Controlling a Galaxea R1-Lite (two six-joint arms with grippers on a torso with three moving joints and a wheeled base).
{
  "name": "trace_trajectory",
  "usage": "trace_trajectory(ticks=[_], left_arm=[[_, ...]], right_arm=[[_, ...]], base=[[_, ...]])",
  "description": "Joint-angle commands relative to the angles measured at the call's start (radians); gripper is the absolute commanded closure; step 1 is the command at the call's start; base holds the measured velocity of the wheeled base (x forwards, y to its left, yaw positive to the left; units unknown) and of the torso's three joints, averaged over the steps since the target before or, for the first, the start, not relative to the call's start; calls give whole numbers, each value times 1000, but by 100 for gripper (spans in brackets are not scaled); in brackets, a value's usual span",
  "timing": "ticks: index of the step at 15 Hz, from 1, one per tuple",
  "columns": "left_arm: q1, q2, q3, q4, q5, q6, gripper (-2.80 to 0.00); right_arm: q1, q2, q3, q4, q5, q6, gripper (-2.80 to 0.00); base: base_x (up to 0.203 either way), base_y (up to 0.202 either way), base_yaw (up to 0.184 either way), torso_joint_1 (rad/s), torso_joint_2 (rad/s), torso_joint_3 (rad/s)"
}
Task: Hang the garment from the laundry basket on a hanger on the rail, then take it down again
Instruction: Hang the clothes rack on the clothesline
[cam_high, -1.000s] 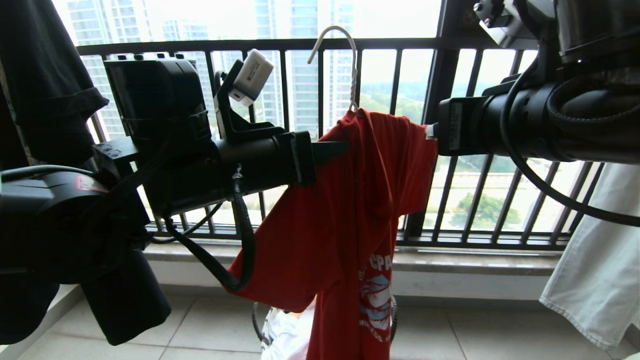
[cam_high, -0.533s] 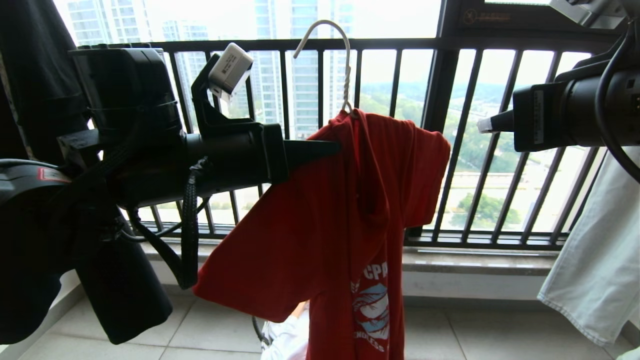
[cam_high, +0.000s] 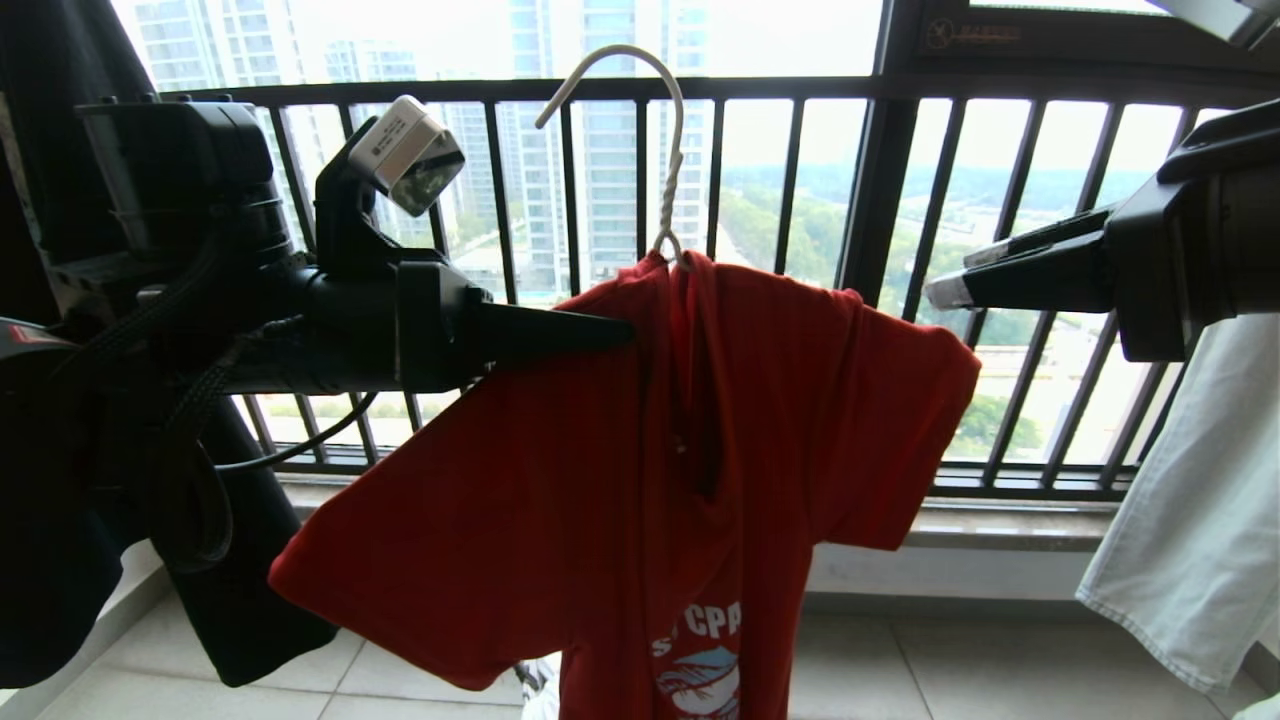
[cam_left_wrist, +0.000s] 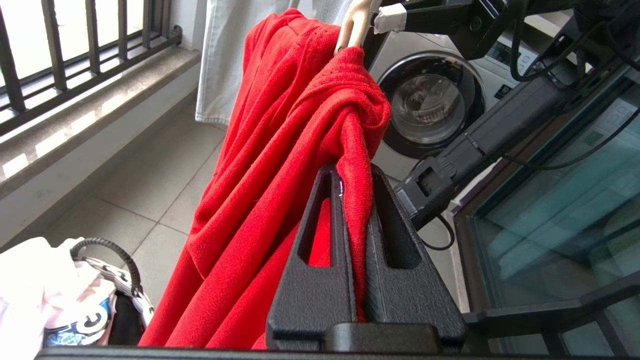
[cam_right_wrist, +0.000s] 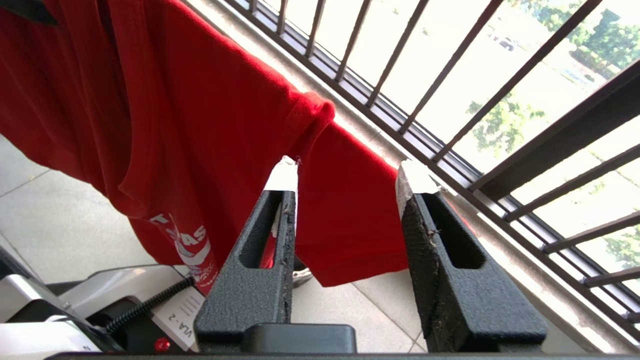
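Garment (cam_high: 640, 470), a red T-shirt with white chest lettering, hangs on the hanger (cam_high: 668, 160), held up in front of the dark barred window railing (cam_high: 800, 90). Left gripper (cam_high: 625, 335) is clamped on a bunched fold of the red cloth at one shoulder; in the left wrist view the cloth is pinched between its two black fingers (cam_left_wrist: 325, 240) and rises above their tips. The thin whitish hook of the hanger stands free above the collar, touching nothing. Right gripper (cam_right_wrist: 345, 172) stands with its fingers apart, near the other sleeve but not touching it; in the right wrist view the sleeve hem lies just beyond the white-tipped fingertips.

Laundry basket (cam_left_wrist: 115, 255) sits on the tiled floor (cam_high: 950, 660) below the shirt. Only part of its rim and a dark handle show; pale cloth (cam_left_wrist: 35, 280) is heaped inside, along with an item bearing a blue and white print. A pale grey-green garment (cam_high: 1190, 500) hangs at the right, and a black garment (cam_high: 60, 150) at the left behind the left arm. A washing machine (cam_left_wrist: 435, 100) stands beyond the shirt in the left wrist view.
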Motion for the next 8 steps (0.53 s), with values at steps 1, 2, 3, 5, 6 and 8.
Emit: trace_trajectory(ticks=[1,2,3,5,6,8], left_arm=[[7,12,3,-2,-41,-3,0],[7,15,3,0,-42,-1,0],[7,19,3,0,-43,-1,0],[7,19,0,2,-64,-4,0],[7,15,-1,5,-66,-4,0],[7,5,-21,59,-66,-3,0]], right_arm=[[0,24,-6,6,35,-40,-280],[1,36,-14,5,41,-55,-280],[0,53,-26,4,44,-77,-280],[0,98,-69,-2,45,-112,-280],[0,116,-82,-2,46,-139,-280],[-3,134,-84,0,61,-208,-280]], base=[[0,0,0,0,0,0],[0,0,0,0,0,0],[0,0,0,0,0,0],[0,0,0,0,0,0],[0,0,0,0,0,0],[0,0,0,0,0,0]])
